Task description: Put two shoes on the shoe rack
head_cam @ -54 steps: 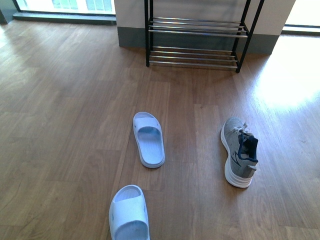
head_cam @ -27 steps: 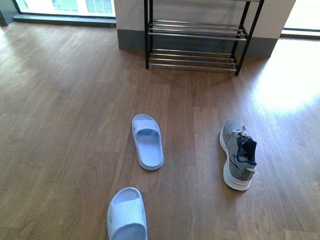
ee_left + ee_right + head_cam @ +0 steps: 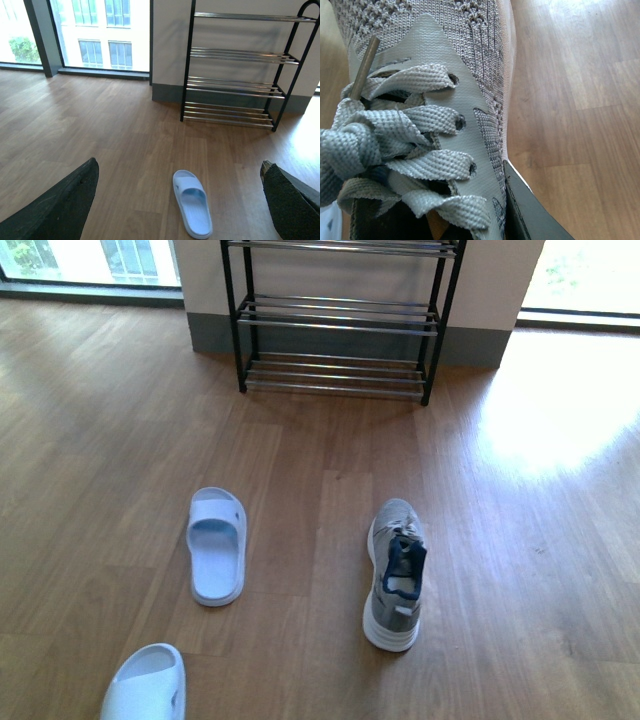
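a grey sneaker (image 3: 394, 575) with a white sole and navy collar stands on the wooden floor (image 3: 100, 440), toe towards the shoe rack (image 3: 340, 320). well to its left lies a pale blue sandal (image 3: 217, 545), also toe to the rack. a second sandal (image 3: 145, 690) is cut by the near edge. the rack stands empty against the wall, its chrome bars bare.

another sneaker (image 3: 445, 100) fills the right wrist view, laces and a metal lace tip (image 3: 362, 67) up close, with the floor well behind it. the right gripper (image 3: 447, 217) is closed on it, one dark finger (image 3: 532, 212) against its side. the left gripper (image 3: 179, 164) hangs wide open with nothing in it, facing the rack.

against half a second ago, the front view has swung: rack, sandals and sneaker all sit further left, and more of the rack now shows.
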You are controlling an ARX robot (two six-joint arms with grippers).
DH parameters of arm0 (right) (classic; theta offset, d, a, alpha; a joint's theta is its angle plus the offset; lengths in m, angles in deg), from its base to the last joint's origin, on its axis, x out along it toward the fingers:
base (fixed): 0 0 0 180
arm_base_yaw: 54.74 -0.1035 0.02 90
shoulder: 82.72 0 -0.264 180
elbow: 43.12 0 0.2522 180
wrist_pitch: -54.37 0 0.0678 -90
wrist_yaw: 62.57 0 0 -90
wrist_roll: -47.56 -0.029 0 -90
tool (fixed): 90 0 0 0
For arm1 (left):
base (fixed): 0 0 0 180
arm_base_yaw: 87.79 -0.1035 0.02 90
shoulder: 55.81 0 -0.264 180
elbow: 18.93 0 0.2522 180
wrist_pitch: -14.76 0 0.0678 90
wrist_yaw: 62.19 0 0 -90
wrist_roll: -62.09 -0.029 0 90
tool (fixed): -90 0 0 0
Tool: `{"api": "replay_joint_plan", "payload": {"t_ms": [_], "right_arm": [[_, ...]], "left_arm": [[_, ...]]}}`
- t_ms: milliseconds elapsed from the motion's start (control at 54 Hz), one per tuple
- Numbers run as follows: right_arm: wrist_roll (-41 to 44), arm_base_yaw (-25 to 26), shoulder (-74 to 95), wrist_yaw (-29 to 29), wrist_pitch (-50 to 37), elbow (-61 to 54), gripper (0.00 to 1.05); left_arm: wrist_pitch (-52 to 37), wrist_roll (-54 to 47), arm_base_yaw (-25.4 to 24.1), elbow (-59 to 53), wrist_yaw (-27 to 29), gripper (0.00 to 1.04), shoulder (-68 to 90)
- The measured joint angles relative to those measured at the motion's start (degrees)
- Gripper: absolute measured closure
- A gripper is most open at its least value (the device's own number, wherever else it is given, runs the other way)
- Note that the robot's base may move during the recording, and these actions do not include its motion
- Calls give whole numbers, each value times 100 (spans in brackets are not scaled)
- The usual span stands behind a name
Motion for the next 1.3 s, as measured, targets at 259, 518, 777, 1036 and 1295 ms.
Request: {"api": "replay_joint_plan", "payload": {"t_ms": [259, 518, 777, 1036, 1295], "right_arm": [[0, -2, 0, 2, 2, 0, 103], [0, 9, 2, 37, 2, 2, 103], [-2, 20, 4, 24, 7, 2, 103], [0, 11, 2, 22, 9, 0, 103], [0, 11, 2, 24, 9, 0, 103]], "left_arm": [[0, 0, 0, 0, 0, 9, 0], [0, -4, -2, 0, -22, 9, 0], [0, -7, -2, 0, -13, 9, 0], [0, -7, -2, 0, -11, 9, 0], [0, -7, -2, 0, -11, 9, 0]]}}
